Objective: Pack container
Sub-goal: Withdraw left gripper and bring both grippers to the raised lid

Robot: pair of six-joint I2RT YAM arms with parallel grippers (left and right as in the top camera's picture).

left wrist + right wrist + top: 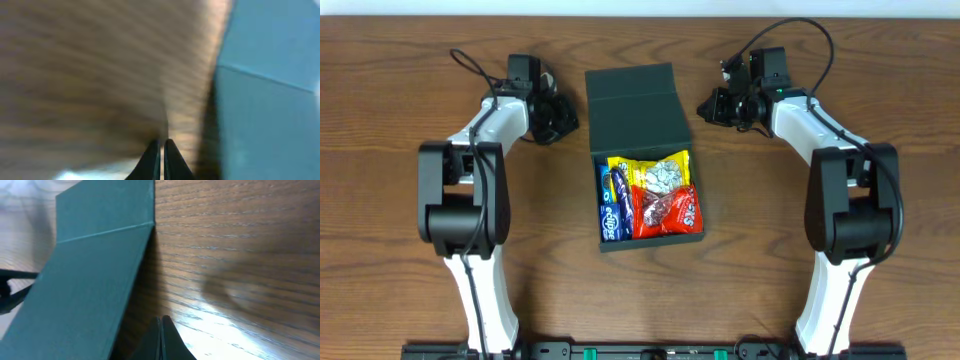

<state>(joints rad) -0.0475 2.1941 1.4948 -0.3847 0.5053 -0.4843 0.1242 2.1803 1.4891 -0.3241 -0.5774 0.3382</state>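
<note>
The dark green-black container [603,243] sits mid-table with its hinged flap lid [635,108] folded open toward the back. Inside lie snack packets: yellow [633,170], silver [665,175], red [667,211] and blue [610,205]. My left gripper [566,117] is shut and empty, just left of the lid; the lid shows at the right of the left wrist view [270,90], fingertips [161,145] low over the wood. My right gripper [706,103] is shut and empty, just right of the lid; the lid fills the left of the right wrist view [95,275], fingertips [160,322] beside it.
The wooden table [400,80] spreads on all sides of the box. Both arm bases stand at the front edge, left [470,290] and right [840,290]. Cables loop above each wrist at the back.
</note>
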